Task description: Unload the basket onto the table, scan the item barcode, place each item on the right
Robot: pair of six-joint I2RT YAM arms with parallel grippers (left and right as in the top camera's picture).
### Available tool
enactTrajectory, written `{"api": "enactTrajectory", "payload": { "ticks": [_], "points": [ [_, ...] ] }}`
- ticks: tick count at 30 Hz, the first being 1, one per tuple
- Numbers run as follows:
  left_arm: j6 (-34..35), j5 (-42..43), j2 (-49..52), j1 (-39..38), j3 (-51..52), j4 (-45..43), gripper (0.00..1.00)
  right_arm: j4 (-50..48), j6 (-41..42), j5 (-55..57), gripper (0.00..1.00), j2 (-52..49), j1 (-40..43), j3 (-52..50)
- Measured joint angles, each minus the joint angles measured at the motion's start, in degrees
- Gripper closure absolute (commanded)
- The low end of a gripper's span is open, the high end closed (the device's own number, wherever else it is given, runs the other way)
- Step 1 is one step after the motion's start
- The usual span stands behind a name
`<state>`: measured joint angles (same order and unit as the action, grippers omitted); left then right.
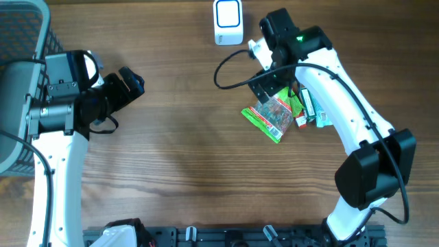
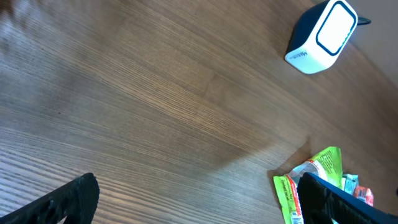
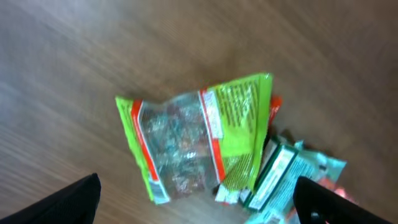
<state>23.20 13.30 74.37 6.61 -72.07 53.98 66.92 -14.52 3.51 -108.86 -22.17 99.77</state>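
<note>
Just below the right tool [image 1: 269,84] lies the green packet [image 1: 269,114].

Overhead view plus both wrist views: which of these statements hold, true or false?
1. The green snack bag lies flat on the table, gripped by nothing. True.
2. The left end effector is shut on a packet. False: it is open and holds nothing.
3. The bag sits inside the wire basket. False: it lies on the table beside the other packets, far from the basket.
4. The right end effector is open above the bag. True.
5. The white scanner stands apart from the bag. True.
</note>
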Motion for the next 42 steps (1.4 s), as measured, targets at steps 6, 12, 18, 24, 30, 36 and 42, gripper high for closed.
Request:
{"api": "enactTrajectory", "payload": {
  "ticks": [6,12,18,24,30,36,42],
  "points": [
    [0.0,0.0,0.0,0.0,0.0,0.0,0.0,-16.1,0.2,0.2,0.0,0.0,0.0,-0.1],
    [0.0,0.0,0.0,0.0,0.0,0.0,0.0,-20.9,0.2,0.4,0.0,0.0,0.0,-0.1],
    [0.0,0.0,0.0,0.0,0.0,0.0,0.0,-20.7,0.2,0.4,0.0,4.8,0.0,-0.3],
    [0.0,0.0,0.0,0.0,0.0,0.0,0.0,-20.9,-0.1,0.7,0.0,24.8,0.0,-0.3],
    [0.0,0.0,0.0,0.0,0.0,0.0,0.0,-12.8,-5.0,1.7,0.0,43.2,0.2,-2.5],
    [0.0,0.0,0.0,0.0,0.0,0.0,0.0,-20.8,-8.0,0.0,0.0,71.0,6.7,-24.3],
    [0.0,0.0,0.0,0.0,0.0,0.0,0.0,-41.4,-8.8,-12.6,0.0,96.6,17.1,-55.0]
  ]
}}
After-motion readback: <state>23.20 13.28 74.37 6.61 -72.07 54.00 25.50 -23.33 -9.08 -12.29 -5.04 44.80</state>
